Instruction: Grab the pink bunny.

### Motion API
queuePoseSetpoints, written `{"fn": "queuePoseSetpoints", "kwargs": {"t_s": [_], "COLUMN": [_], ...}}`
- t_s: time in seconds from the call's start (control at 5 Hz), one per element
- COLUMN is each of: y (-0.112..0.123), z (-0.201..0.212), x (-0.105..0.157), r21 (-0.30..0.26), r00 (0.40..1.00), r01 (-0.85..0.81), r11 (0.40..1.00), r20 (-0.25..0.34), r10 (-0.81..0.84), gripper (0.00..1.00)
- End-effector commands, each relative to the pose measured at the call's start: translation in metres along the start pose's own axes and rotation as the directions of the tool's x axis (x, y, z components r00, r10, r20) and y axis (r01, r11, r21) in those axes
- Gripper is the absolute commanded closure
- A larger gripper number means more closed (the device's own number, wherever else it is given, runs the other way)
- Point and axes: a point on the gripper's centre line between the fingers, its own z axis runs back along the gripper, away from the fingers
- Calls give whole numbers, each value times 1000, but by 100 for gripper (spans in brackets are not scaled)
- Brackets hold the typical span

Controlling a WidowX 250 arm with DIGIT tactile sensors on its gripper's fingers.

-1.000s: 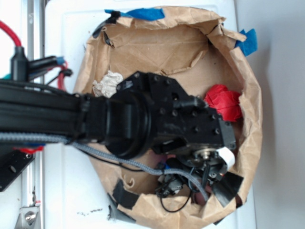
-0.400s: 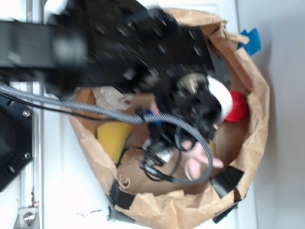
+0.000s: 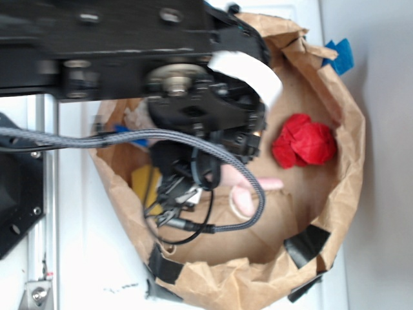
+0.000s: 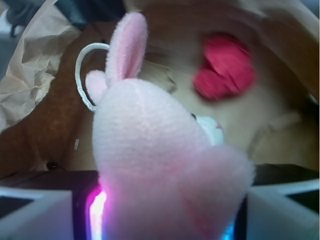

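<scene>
My pincer (image 4: 162, 220) is clenched on the pink bunny (image 4: 155, 165), which sits pressed between my two pale fingers (image 4: 32, 215), ears pointing away from me; beyond it and to its right lies the red cloth ball (image 4: 225, 67), inside the brown paper bag (image 3: 342, 194); below me, the bunny's ears and part of its pink body show.

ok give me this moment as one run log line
stage: lift | tool: shut on pink bunny | bunny: between the fingers, ear up | red cloth ball: loose in brown paper bag | arm: over the bag
</scene>
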Motion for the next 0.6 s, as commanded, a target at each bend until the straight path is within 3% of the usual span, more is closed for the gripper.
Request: {"fn": "queuePoseSetpoints", "kwargs": {"t_s": [0.0,0.2,0.4], "y": [-5,-2,-6], "z": [26,27,22], "x": [11,16,16], "r21": [43,87,115], "r00": [938,892,891], "r01": [-332,-447,-452], "r11": [942,890,885], "r20": [118,126,116], "r10": [325,435,440], "gripper": [100,100,100]}}
